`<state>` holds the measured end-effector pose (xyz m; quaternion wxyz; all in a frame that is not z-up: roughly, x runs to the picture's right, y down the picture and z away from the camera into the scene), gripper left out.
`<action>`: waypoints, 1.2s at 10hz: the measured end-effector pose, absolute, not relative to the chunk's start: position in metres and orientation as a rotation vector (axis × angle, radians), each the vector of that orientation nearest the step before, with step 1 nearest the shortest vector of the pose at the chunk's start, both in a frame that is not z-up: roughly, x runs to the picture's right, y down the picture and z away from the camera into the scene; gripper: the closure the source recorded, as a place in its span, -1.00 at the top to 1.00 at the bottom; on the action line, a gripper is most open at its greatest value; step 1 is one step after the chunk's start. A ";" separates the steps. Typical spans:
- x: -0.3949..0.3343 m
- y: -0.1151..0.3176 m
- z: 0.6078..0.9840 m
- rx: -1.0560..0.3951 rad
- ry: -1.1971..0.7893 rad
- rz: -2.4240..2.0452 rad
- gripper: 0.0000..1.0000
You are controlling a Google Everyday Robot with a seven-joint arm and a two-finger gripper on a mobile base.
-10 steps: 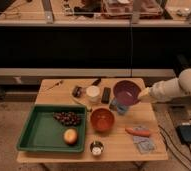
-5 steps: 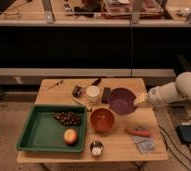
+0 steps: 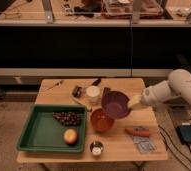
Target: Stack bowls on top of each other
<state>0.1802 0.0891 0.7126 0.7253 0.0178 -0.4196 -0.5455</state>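
Observation:
The dark purple bowl (image 3: pixel 115 104) hangs tilted in the air, its opening facing the camera, just above and right of the orange bowl (image 3: pixel 101 120). The orange bowl stands upright on the wooden table (image 3: pixel 124 142), right of the green tray. My gripper (image 3: pixel 134 102) reaches in from the right on the white arm (image 3: pixel 176 89) and is shut on the purple bowl's right rim. The purple bowl's lower edge overlaps the orange bowl's far rim in this view.
A green tray (image 3: pixel 39 134) at the left holds dark grapes (image 3: pixel 66 118) and an orange fruit (image 3: pixel 70 136). A small light cup (image 3: pixel 93 93) stands behind the bowls, a tiny tin (image 3: pixel 96 148) at the front. An orange-red object (image 3: pixel 138 132) and a packet (image 3: pixel 145 145) lie at the right.
The gripper has carried the purple bowl left toward the orange bowl, and tilted it more toward the camera. The orange bowl has not moved.

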 end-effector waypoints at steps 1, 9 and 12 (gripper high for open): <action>0.162 0.096 0.710 0.032 -0.958 -1.237 -1.00; 0.127 0.135 0.752 -0.046 -1.075 -1.244 -1.00; 0.127 0.126 0.758 -0.049 -1.049 -1.229 -0.94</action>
